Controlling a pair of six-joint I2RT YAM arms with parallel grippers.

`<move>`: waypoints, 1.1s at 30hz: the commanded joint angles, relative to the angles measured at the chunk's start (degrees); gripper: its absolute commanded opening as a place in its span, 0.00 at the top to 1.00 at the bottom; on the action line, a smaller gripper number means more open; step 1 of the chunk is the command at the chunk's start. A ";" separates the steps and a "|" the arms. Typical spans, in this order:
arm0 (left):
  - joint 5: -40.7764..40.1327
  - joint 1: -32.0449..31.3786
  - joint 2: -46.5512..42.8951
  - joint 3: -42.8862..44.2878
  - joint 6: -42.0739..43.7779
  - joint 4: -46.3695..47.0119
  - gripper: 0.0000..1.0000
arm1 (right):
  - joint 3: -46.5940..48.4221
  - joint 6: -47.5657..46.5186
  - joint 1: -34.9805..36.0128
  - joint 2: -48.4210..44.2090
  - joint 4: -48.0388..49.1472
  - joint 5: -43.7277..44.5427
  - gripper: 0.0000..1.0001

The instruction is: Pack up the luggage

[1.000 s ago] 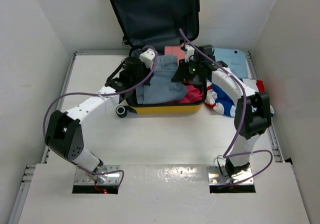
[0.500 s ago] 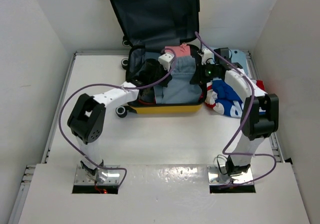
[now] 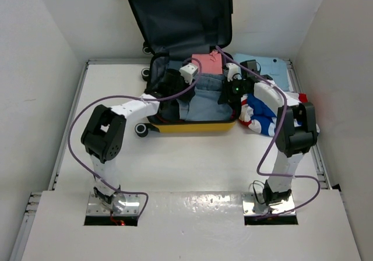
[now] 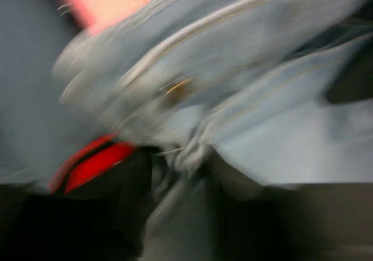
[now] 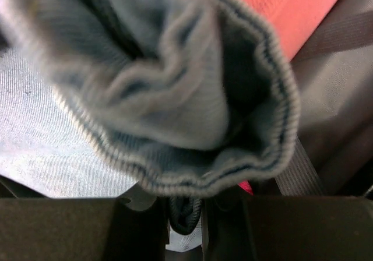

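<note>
Right wrist: blue denim garment in gripper (image 5: 184,223).

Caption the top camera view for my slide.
The left arm and right arm reach into the open yellow suitcase over blue denim; more clothes lie on the table beside it.

Yellow hard-shell suitcase (image 3: 192,127): shell yellow, lining dark grey, small wheels (image 3: 141,129) black.

Contents:
- Light blue denim garment (image 3: 207,103), with pale stitching.
- Grey-blue part of the same denim garment, darker in its folds.
- Pink folded piece (image 3: 207,63) at the case's back edge.
- Red fabric patch (image 4: 93,163) beside the denim.

White table (image 3: 175,162):
- Near the right edge, a rumpled garment patterned in red, white and blue (image 3: 262,115).
- At the back right corner, a flat pale blue item (image 3: 275,70).

Arms (image 3: 131,106) white with black joints; cables (image 3: 73,133) purple.
</note>
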 commanded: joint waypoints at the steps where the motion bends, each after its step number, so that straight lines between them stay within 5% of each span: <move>1: 3.29 9.02 -3.88 -1.30 2.98 -2.59 0.41 | 0.72 -2.58 -1.37 -0.84 -6.53 7.23 0.93; 4: 7.53 10.78 -7.75 -1.30 2.27 -1.45 0.24 | 1.51 -1.70 -2.15 -4.44 -7.59 7.15 0.77; 10: 9.89 12.63 -16.64 7.30 4.38 -8.03 0.23 | 3.35 -1.08 -4.44 -13.93 -9.88 8.55 0.27; 22: 5.43 5.79 -24.38 7.14 6.23 -16.39 0.24 | -0.59 -2.92 -14.81 -19.04 -7.60 12.41 0.22; 27: 1.73 2.26 -24.91 6.61 5.71 -16.39 0.24 | -14.03 -9.51 -18.07 -20.00 -0.51 18.31 0.13; 29: 1.73 2.26 -24.91 6.09 5.09 -16.39 0.24 | -21.04 -13.37 -18.16 -20.70 3.10 16.39 0.00; 33: 1.20 2.79 -24.91 6.09 5.08 -17.01 0.24 | -24.07 -18.30 -18.42 -18.17 3.32 9.36 0.00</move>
